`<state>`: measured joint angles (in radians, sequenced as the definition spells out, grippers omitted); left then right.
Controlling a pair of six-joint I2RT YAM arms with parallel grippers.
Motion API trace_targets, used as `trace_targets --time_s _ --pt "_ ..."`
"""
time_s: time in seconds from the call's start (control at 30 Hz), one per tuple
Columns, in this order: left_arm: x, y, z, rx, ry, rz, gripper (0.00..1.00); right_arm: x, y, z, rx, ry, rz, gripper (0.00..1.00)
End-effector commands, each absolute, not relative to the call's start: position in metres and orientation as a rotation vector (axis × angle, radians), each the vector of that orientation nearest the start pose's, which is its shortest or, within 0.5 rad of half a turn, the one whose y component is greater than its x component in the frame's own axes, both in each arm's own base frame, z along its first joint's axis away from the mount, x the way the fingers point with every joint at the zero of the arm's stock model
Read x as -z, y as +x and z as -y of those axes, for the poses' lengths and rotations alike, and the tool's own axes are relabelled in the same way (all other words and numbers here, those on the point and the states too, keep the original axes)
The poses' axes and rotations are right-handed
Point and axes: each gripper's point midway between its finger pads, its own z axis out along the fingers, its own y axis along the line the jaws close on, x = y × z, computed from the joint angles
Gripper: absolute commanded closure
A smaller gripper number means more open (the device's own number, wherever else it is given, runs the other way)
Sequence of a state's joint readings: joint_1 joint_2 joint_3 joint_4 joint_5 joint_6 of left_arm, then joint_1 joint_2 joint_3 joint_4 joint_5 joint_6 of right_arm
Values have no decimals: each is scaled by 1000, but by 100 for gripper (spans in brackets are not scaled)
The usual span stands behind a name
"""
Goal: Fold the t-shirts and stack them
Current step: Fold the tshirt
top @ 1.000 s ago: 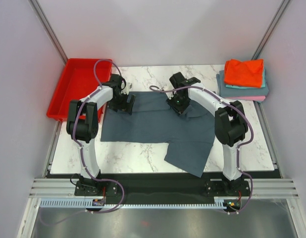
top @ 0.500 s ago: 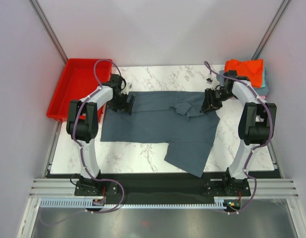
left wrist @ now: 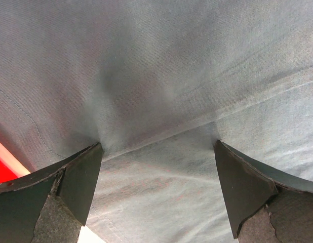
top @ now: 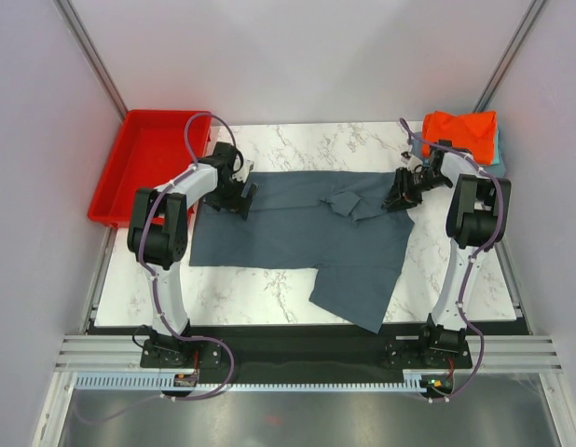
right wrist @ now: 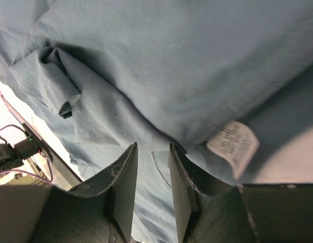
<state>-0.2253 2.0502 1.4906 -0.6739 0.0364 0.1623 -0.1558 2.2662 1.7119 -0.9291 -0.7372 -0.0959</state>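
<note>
Right tool (top: pixel 400 198), arm outstretched, is over slate t-shirt (top: pixel 288 231); left tool (top: pixel 240 196) rests splayed.

Left arm extended far-left, left gripper (top: pixel 237 194) fingers spread wide | right arm extended far-right, right gripper (top: pixel 400 197) nearly closed, not yet pinching t-shirt (top: pixel 297 233)

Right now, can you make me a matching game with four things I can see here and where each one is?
Things
1. red tray
2. orange-red shirt
3. blue-grey shirt
4. white tag

Places
A. spread out across the middle of the table
B. folded, in the far right corner
C. on blue-grey cloth, seen by the right wrist camera
D. at the far left corner

Pairs: 1-D, 2-B, 3-A, 4-C
</note>
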Motion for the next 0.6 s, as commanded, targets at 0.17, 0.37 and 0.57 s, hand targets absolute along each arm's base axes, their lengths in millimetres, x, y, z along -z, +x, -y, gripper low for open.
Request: trace_targets --time_s 0.17,0.37,0.57 --pt "-20 412 92 37 594 -2744 1 -47 433 -19 -961 68 -2715 61" --pt "-20 413 93 46 588 -2745 1 -43 433 -19 -969 74 -2716 62" --pt "-19 413 94 44 593 -2744 1 -35 439 -26 -993 53 -2719 63"
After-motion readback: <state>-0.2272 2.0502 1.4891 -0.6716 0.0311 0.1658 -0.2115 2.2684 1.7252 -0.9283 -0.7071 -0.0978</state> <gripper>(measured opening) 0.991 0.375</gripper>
